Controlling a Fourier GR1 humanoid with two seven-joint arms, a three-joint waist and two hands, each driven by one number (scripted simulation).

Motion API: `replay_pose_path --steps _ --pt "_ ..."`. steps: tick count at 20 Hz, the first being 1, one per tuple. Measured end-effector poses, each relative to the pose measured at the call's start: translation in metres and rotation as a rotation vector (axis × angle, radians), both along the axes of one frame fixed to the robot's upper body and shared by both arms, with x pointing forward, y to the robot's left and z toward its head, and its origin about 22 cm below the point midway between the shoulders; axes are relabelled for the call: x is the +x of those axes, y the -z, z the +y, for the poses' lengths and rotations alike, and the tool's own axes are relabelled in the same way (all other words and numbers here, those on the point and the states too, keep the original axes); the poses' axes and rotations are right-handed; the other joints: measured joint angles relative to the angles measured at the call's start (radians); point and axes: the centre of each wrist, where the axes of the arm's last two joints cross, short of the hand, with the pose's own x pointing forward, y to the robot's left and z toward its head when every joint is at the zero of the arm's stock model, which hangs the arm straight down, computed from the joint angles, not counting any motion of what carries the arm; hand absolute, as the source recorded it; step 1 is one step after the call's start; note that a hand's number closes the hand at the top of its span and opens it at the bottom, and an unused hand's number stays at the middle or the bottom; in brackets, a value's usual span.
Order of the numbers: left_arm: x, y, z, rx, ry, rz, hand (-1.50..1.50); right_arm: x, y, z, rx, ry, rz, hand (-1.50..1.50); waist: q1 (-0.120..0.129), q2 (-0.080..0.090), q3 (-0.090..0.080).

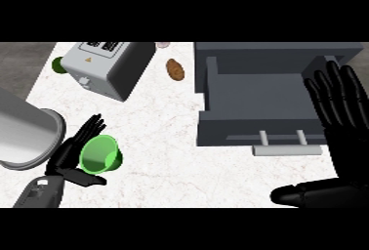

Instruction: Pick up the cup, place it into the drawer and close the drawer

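- Green plastic cup [99, 154] stands upright at the lower left of the white marbled surface [158, 146], with its open mouth turned toward the camera.
- Left robot hand [72, 156] is open beside the cup: the black fingers go behind it and the thumb passes under it, but the hand does not hold the cup yet.
- Right robot hand [335, 127] is at the right edge, opened wide with straight fingers pointing up, and it holds nothing.
- Dark grey open drawer [252, 88] is at the upper right, well apart from the cup, with a pale grey bar handle [286, 149] at its front.
- Silver boxy toaster [108, 66] stands at the upper left.
- Brown oval potato [175, 69] lies between the toaster and the drawer.
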Motion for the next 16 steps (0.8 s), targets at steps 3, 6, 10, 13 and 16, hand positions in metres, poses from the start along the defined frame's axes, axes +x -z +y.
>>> replay_pose_path --steps 3,6,10,13,16 --pt "0.000 0.005 -0.003 0.014 0.012 0.002 -1.50 -0.003 0.002 0.002 -0.007 0.000 0.001 -1.50 -0.001 0.000 0.000" --pt "0.001 0.007 -0.003 0.015 0.020 0.004 -1.50 -0.003 0.000 0.006 -0.002 0.002 -0.004 -1.50 -0.001 0.000 0.000" --pt "0.003 0.009 -0.009 0.008 0.037 0.003 -1.50 -0.004 0.002 0.004 0.001 -0.002 -0.006 -1.50 -0.002 0.000 0.000" --pt "0.004 0.013 -0.017 -0.010 0.040 0.004 -1.50 0.002 0.001 -0.001 0.003 0.005 0.002 -1.50 -0.001 0.001 0.000" --pt "0.003 0.016 -0.016 -0.022 0.032 0.015 -1.50 -0.002 0.000 0.001 0.006 -0.002 -0.003 -1.50 -0.004 0.001 -0.001"
